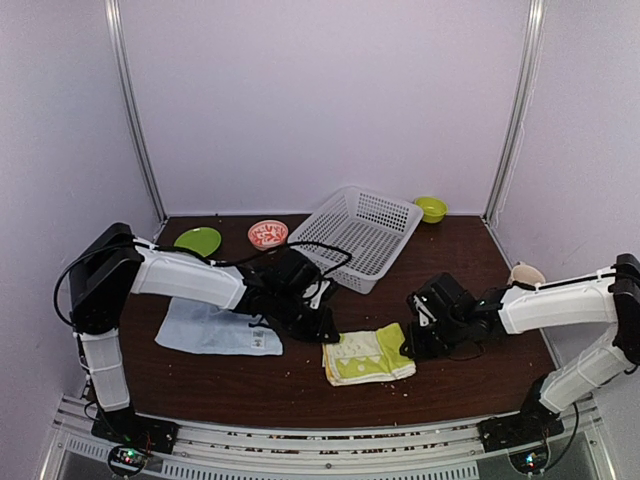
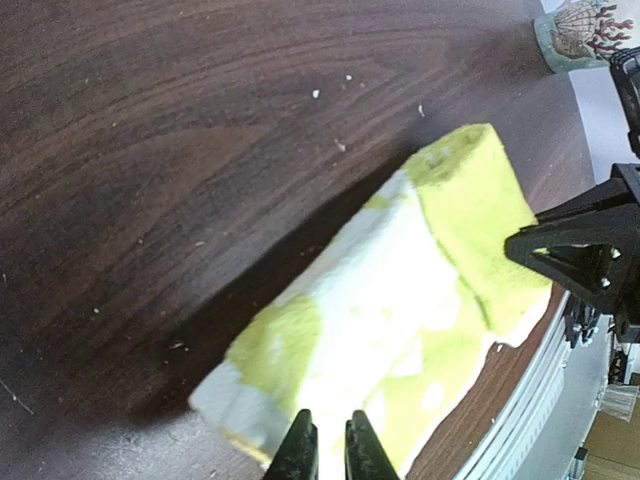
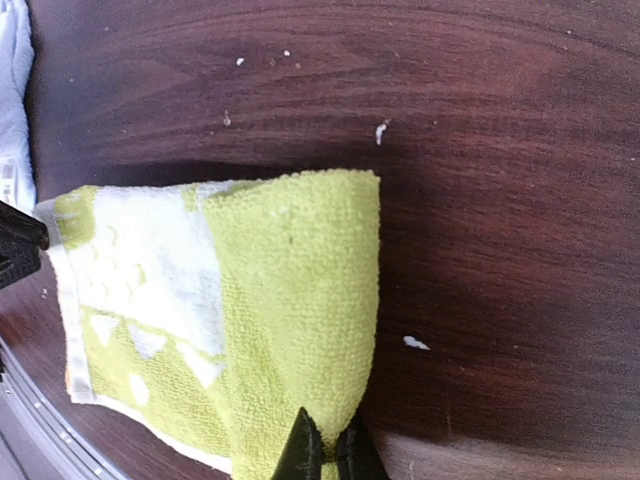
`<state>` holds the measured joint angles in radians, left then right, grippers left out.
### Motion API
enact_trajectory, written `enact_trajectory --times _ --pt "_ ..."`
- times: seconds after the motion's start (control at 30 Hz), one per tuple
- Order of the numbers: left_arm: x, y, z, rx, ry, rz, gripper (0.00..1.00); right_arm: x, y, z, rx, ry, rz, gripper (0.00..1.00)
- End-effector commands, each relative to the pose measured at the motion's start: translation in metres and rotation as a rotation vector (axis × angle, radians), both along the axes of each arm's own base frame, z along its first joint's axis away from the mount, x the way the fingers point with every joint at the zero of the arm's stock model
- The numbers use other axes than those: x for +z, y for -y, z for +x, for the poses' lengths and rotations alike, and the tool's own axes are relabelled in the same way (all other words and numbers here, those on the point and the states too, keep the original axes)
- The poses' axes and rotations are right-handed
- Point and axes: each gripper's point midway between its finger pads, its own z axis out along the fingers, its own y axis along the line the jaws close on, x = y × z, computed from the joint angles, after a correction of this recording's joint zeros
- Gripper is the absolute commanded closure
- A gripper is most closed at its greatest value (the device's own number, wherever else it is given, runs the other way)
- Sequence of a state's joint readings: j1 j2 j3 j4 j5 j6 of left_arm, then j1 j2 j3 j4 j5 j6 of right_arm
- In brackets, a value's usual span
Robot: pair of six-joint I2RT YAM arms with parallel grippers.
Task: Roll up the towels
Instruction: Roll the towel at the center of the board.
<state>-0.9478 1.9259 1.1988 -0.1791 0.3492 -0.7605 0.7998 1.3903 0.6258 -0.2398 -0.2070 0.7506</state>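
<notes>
The lime-green towel (image 1: 367, 355) lies partly rolled near the table's front, between my two grippers. My left gripper (image 1: 325, 325) is at its left end. In the left wrist view its jaws (image 2: 330, 455) stand nearly closed, with the towel's (image 2: 400, 300) pale edge between the tips. My right gripper (image 1: 410, 340) is at the right end. In the right wrist view it (image 3: 327, 450) is shut on the towel's (image 3: 290, 300) rolled green fold. The pale blue towel (image 1: 215, 330) lies flat to the left, under the left arm.
A white mesh basket (image 1: 360, 235) stands tilted at the back centre. A green plate (image 1: 198, 240) and a red patterned bowl (image 1: 267, 234) lie to its left. A small green bowl (image 1: 431, 208) sits at the back right, and a cup (image 1: 526, 273) at the right edge.
</notes>
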Motion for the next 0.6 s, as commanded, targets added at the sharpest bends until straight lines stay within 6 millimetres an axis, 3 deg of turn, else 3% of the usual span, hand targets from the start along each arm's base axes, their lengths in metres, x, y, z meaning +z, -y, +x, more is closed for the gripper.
enact_trajectory --times 0.0,0.23,0.57 --pt "-0.001 -0.001 0.006 0.007 0.022 0.000 0.90 -0.006 0.032 -0.001 0.055 0.010 -0.233 1.00" --pt "0.006 0.009 0.018 0.000 0.055 0.007 0.91 0.005 0.033 0.013 0.054 0.060 -0.324 1.00" --pt "-0.019 0.012 0.015 -0.009 0.024 0.022 0.94 0.020 0.023 0.021 0.069 0.163 -0.507 1.00"
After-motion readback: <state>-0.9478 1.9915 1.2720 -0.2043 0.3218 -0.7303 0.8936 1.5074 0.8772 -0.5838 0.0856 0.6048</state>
